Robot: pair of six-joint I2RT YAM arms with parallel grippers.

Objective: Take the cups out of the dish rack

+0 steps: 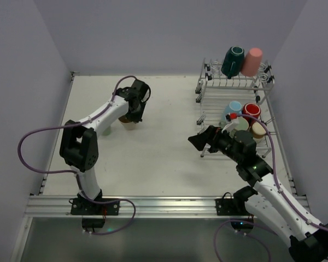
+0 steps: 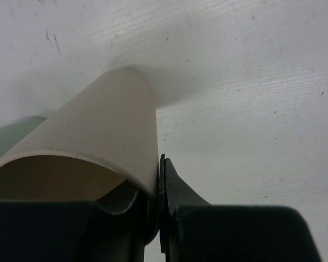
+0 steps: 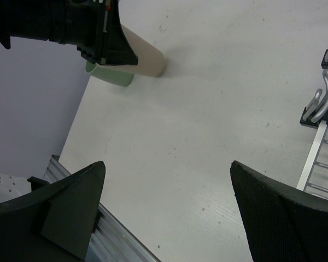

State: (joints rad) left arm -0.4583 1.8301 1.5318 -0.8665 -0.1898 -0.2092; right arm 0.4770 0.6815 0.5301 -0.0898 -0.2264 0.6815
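Note:
My left gripper (image 1: 133, 115) is shut on the rim of a tan cup (image 1: 128, 125) standing on the table at the left. In the left wrist view its fingers (image 2: 175, 185) pinch the cup's wall (image 2: 106, 128). A sage green cup (image 1: 105, 130) stands just left of it and also shows in the left wrist view (image 2: 11, 136). The dish rack (image 1: 208, 90) at the far right holds a dark teal cup (image 1: 232, 60) and a pink cup (image 1: 252, 61) on top, and light blue (image 1: 233, 109), red (image 1: 251, 111) and beige (image 1: 258, 130) cups below. My right gripper (image 1: 199, 143) is open and empty, left of the rack.
The right wrist view shows the tan cup (image 3: 147, 54), the green cup (image 3: 112, 76), a bare table and the rack's edge (image 3: 320, 109). An aluminium rail (image 1: 158, 204) runs along the near edge. Purple walls close the left, back and right.

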